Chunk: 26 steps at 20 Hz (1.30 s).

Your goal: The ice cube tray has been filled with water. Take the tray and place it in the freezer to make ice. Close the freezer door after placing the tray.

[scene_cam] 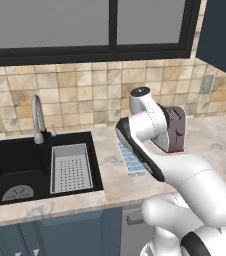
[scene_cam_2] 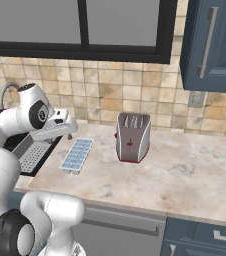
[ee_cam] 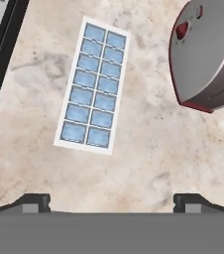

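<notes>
Dark claw [ee_cam: 112, 201] wide open, empty

tray [ee_cam: 94, 85] top: clear | right: toaster [ee_cam: 208, 54] near | left: sink [scene_cam: 15, 167]

Marble counter [scene_cam_2: 185, 170] — ice cube tray [scene_cam_2: 77, 155] flat on it, toaster [scene_cam_2: 132, 137] beside — apart.

Silver toaster [scene_cam_2: 132, 136] on the marble counter [scene_cam_2: 195, 170], perforated grey basket [scene_cam: 71, 168] in the black sink [scene_cam: 15, 165].
</notes>
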### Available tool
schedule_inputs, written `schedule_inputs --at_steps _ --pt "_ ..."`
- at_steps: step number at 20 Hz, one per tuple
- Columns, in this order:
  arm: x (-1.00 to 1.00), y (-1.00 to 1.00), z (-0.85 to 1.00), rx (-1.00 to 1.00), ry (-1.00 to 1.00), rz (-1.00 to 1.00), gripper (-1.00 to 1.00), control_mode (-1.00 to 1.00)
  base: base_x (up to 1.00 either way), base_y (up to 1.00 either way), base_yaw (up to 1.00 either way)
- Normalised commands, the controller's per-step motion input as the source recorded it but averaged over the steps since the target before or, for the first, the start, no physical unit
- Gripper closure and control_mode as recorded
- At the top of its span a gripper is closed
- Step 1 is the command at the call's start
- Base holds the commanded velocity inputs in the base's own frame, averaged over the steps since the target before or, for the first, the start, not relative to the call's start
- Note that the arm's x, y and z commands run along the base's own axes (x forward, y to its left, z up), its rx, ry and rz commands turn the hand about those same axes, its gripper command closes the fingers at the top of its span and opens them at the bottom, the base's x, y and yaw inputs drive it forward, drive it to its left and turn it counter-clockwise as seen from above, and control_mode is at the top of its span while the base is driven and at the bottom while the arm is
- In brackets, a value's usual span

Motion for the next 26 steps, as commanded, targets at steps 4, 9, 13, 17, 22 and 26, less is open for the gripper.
schedule_inputs --at_steps 4,9,13,17,22,26 --pt "0.0 0.26 -0.45 -0.04 -0.03 0.02 -1.0 -1.0 0.0 0.0 0.0" --pt "0.0 0.21 -0.43 -0.08 -0.07 0.04 -1.0 -1.0 0.0 0.0 0.0" --pt "0.0 0.12 -0.45 -0.13 -0.05 0.07 -1.0 -1.0 0.0 0.0 0.0" --pt "0.0 0.06 -0.5 -0.13 0.0 0.08 -1.0 -1.0 0.0 0.0 0.0" --pt "0.0 0.07 -0.49 -0.16 0.05 0.06 -1.0 -1.0 0.0 0.0 0.0" --pt "0.04 0.12 -0.47 -0.16 0.1 0.07 -1.0 -1.0 0.0 0.0 0.0"
